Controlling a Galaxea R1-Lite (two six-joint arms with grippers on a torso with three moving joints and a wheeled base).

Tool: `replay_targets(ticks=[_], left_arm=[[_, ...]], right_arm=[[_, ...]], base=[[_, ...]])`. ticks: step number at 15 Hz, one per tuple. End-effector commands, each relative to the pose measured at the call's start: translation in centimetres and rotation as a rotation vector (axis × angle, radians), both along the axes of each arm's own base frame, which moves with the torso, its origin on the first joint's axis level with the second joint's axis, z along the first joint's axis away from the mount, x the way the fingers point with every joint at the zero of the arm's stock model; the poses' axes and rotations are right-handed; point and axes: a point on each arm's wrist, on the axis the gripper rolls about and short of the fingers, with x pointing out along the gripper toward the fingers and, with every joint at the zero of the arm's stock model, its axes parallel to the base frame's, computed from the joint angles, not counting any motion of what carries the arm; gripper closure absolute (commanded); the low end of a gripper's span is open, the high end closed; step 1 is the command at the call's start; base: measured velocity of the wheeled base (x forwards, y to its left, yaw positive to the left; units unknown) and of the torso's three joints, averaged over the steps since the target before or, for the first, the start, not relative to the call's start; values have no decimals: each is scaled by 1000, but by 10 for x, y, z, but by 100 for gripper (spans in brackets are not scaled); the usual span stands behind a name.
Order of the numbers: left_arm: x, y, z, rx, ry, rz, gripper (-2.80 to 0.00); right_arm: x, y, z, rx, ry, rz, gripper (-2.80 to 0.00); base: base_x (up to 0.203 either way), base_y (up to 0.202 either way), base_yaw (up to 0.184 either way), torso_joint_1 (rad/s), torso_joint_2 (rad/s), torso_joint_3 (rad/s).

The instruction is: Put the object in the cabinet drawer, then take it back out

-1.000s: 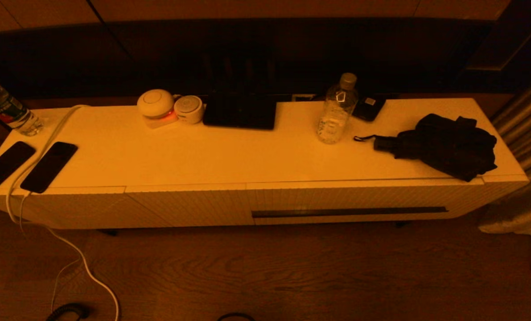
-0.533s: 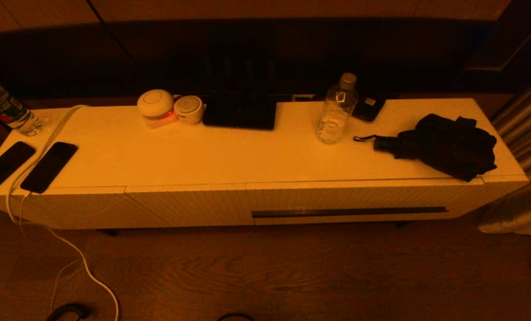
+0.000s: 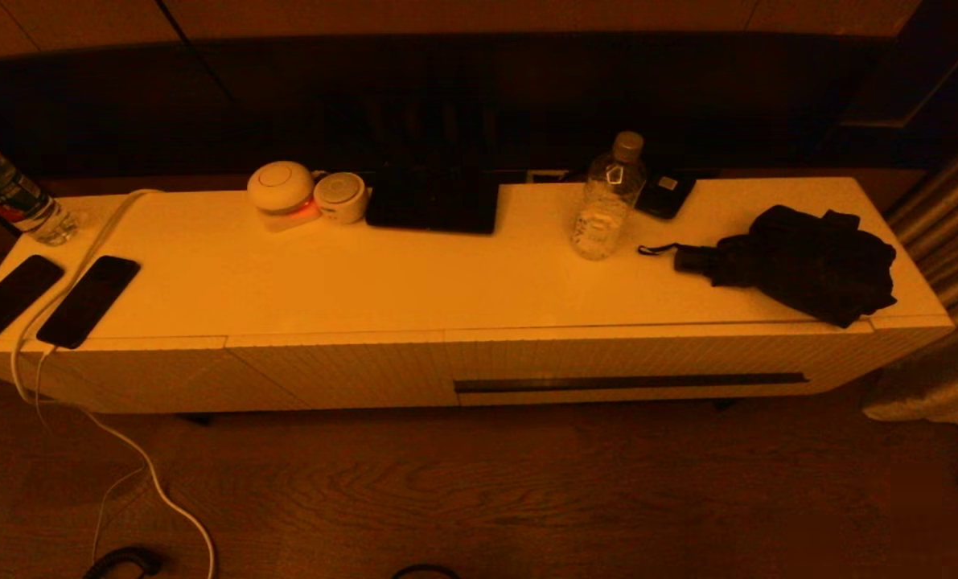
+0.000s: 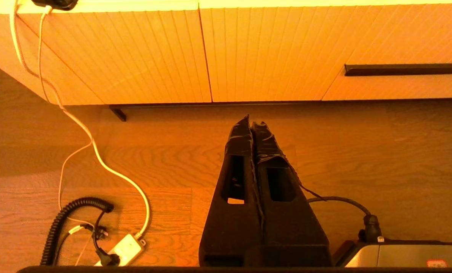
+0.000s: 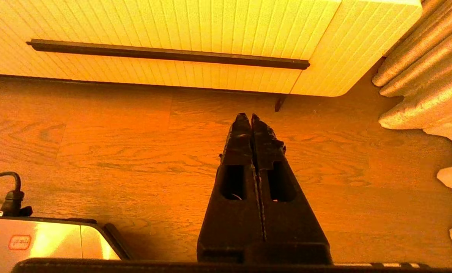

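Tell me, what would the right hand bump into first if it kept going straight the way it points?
Probably the wooden floor just short of the cabinet. The shut right hand points forward and down, toward the floor below the drawer and its dark slot. Depth is hard to judge, so it might reach the drawer front instead.

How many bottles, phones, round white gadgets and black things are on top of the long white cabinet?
Water bottles: 2
Phones: 2
Round white gadgets: 2
Other black things: 3, a flat slab, a small device, a folded umbrella
Total: 9
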Motion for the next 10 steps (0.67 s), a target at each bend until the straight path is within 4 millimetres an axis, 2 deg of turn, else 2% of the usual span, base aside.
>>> replay_targets(ticks=[1,10], left_arm=[[0,0,0,0,0,0,0],[0,0,0,0,0,0,0]], right_arm=[[0,0,0,0,5,0,0],[0,0,0,2,6,2,0]], base=[[0,0,0,0,0,0],[0,0,0,0,0,0]])
